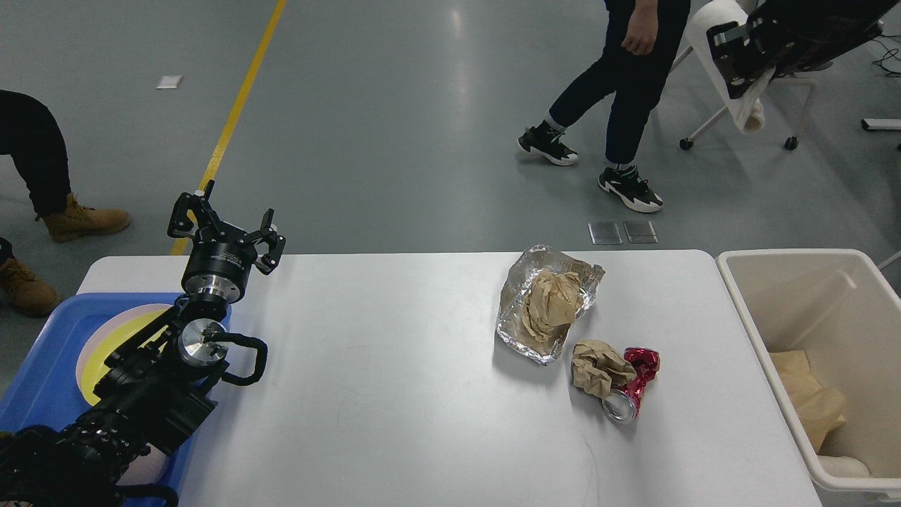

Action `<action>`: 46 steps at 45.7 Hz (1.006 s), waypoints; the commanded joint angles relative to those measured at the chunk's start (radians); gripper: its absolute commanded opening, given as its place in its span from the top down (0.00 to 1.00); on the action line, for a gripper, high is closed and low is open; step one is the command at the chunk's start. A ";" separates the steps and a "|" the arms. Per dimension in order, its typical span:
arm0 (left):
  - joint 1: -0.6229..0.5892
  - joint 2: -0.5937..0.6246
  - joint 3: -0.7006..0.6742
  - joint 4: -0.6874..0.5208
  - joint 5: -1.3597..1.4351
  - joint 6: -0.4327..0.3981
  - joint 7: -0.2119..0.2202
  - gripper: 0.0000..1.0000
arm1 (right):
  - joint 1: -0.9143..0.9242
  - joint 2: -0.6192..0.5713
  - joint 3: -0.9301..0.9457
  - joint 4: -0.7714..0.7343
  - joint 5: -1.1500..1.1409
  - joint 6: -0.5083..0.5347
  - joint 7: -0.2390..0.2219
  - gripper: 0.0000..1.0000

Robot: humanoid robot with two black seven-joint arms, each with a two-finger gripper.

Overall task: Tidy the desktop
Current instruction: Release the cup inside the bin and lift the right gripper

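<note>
The white desktop (394, 394) holds a crumpled foil sheet (517, 320) with brown paper (552, 303) on it, a brown paper ball (598, 366) and a crushed red can (633, 387) touching that ball. My left gripper (225, 229) is open and empty, pointing up above the desktop's far left edge. My right gripper (739, 70) is raised high at the top right, far above the floor beyond the desktop. A white tube-like thing (750, 113) lies against it. Its fingers cannot be told apart.
A blue tray (42, 380) with a yellow and pink plate (105, 338) sits at the left under my left arm. A cream bin (809, 422) with brown paper stands at the right edge. A person (626, 105) walks behind the desktop, near a wheeled chair (788, 105).
</note>
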 commanded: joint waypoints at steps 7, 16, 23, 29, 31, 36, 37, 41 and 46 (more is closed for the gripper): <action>0.000 0.000 0.000 0.000 0.000 0.000 0.000 0.04 | -0.117 -0.063 -0.313 -0.093 -0.025 0.000 -0.011 1.00; 0.000 0.000 0.000 0.000 0.000 0.001 0.000 0.04 | -0.480 -0.108 -0.338 -0.195 -0.065 -0.075 -0.011 1.00; 0.000 0.000 0.000 0.000 0.000 0.000 0.000 0.04 | -0.767 -0.105 -0.324 -0.241 -0.059 -0.321 -0.011 1.00; 0.000 0.000 0.000 0.000 0.000 0.000 0.000 0.04 | -0.950 -0.082 -0.315 -0.252 -0.062 -0.556 -0.011 1.00; 0.000 0.000 0.000 0.000 0.000 0.000 0.000 0.04 | -1.020 -0.061 -0.312 -0.266 -0.065 -0.624 -0.011 1.00; 0.000 0.000 0.000 0.000 0.000 0.000 0.000 0.04 | -1.157 -0.005 -0.299 -0.346 -0.064 -0.681 -0.011 1.00; 0.000 0.000 0.000 0.000 0.000 0.000 0.000 0.04 | -1.179 0.001 -0.295 -0.364 -0.064 -0.684 -0.011 1.00; 0.000 0.000 0.000 0.000 0.000 0.000 0.000 0.04 | -1.274 0.030 -0.273 -0.425 -0.065 -0.690 -0.011 1.00; 0.000 0.000 0.000 0.000 0.000 0.000 0.000 0.04 | -1.363 0.053 -0.220 -0.476 -0.068 -0.695 -0.011 1.00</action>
